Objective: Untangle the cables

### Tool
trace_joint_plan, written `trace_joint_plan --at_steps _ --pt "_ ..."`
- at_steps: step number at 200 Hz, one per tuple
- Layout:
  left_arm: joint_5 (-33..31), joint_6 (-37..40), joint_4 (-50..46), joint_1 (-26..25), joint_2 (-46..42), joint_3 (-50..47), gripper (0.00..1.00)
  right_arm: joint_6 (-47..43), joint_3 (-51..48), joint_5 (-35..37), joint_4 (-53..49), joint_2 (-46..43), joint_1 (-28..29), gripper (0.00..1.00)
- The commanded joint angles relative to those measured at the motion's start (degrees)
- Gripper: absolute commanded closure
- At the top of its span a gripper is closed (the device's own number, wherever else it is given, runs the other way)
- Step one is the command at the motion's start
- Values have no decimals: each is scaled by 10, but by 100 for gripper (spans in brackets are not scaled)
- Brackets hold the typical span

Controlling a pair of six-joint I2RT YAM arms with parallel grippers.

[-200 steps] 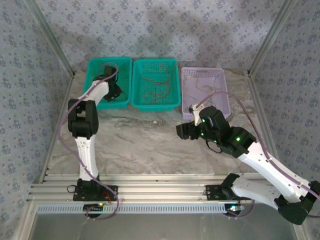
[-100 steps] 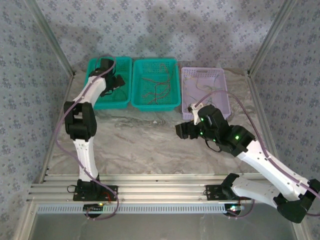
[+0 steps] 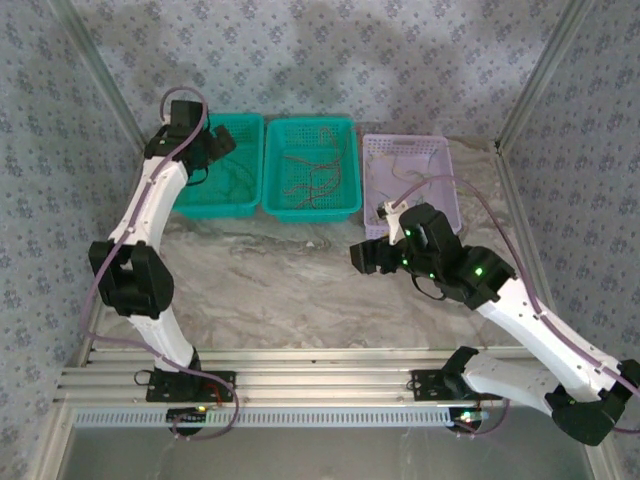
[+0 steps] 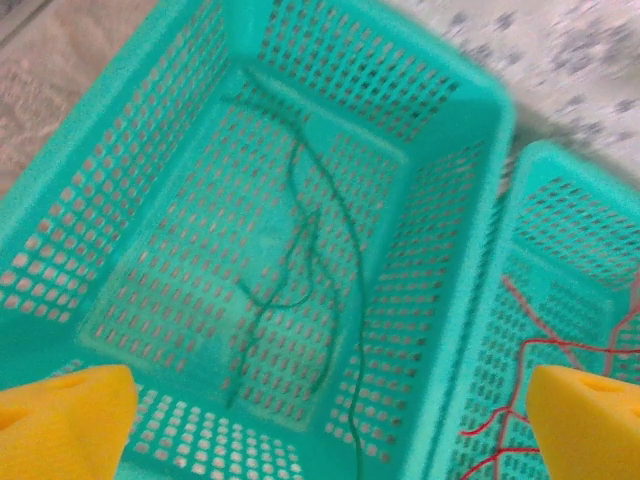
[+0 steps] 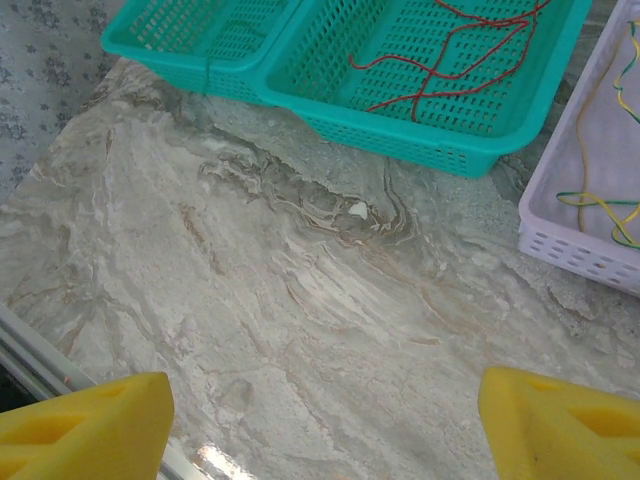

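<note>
**Overhead and wrist views of a cable-sorting cell.** The left gripper hangs above the left-hand teal perforated plastic basket. Its yellow pads are spread wide and hold nothing. On the basket floor, thin green wires lie in loose, overlapping loops. The neighbouring teal perforated basket holds thin red wires that cross one another several times. The lilac perforated basket at the right holds yellow and green wires. The right gripper, likewise spread apart and empty, hovers over bare tabletop just in front of the baskets.

Judged from this layout, the colours are largely separated, and the crossed red strands look like the remaining work. For a clean pick:
- The gripper should descend on one strand near a free end, away from the crossings.
- It should close only once the pads straddle that strand alone.
- It should lift slowly, so the loops slide off rather than tighten.
- It should clear the basket wall before moving sideways.

Thin wire may slip between soft pads or snag in the holes of the basket floor.

The tabletop is glossy and marble-patterned in grey-beige, with a small white fleck. Pale floral-patterned walls enclose the cell. Slanting aluminium posts frame it, and aluminium rails run along the near edge.
</note>
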Motion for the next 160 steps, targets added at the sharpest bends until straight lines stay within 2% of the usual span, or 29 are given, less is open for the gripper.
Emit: trace_joint_plan --at_steps 1,67,87,104,120,141,160 --pt "-2 -10 -23 15 -11 -20 0 1 14 -2 -24 -13 -2 18" --pt "100 -26 -8 1 -37 -103 0 11 -10 -20 -7 -15 -21 17" --pt "54 -40 -7 -37 -67 -176 0 8 -15 -20 -4 -13 -23 17" --pt "50 -75 86 -46 -127 -298 0 9 -22 -22 3 -13 -25 17" --pt "42 -87 135 -48 -155 -376 1 13 -32 -27 13 -15 -26 17" --pt "22 -76 167 -74 -157 -419 4 13 -36 -33 19 -11 -28 17" --pt "-6 -58 184 -96 -135 -419 6 11 -36 -36 22 -5 -29 17"
